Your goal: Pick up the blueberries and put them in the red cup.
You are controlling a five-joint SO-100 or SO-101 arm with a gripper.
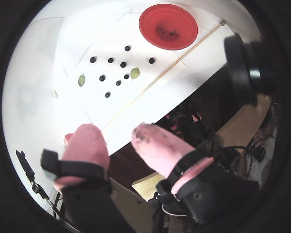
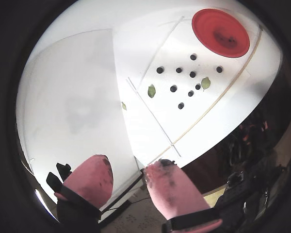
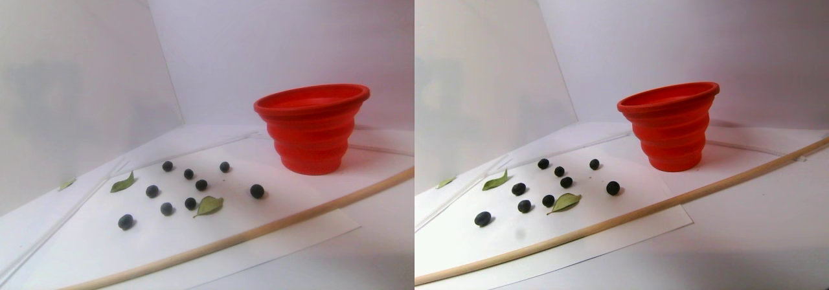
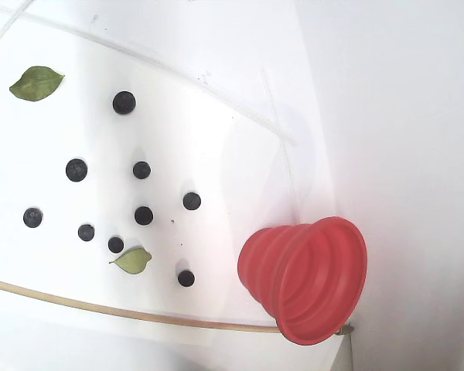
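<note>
Several blueberries (image 1: 110, 60) (image 2: 179, 70) (image 3: 201, 184) (image 4: 143, 216) lie scattered on a white sheet (image 3: 291, 219). The red cup (image 1: 150, 19) (image 2: 203, 24) (image 3: 314, 134) (image 4: 301, 274) stands upright just beyond them, and both wrist views show dark spots at its bottom. My gripper (image 1: 117, 138) (image 2: 131, 167) hangs high and well back from the berries, over the table's near edge. Its pink fingers (image 1: 89, 141) stand open with nothing between them. The gripper does not show in the stereo pair view or the fixed view.
Two green leaves (image 3: 208, 205) (image 4: 131, 260) (image 1: 135, 73) (image 2: 205, 83) lie among the berries. A thin wooden stick (image 3: 259, 232) (image 4: 100, 308) (image 1: 160, 77) runs along the sheet's near side. White walls (image 3: 78, 76) close the back and left. Dark clutter (image 1: 203, 126) lies beyond the table edge.
</note>
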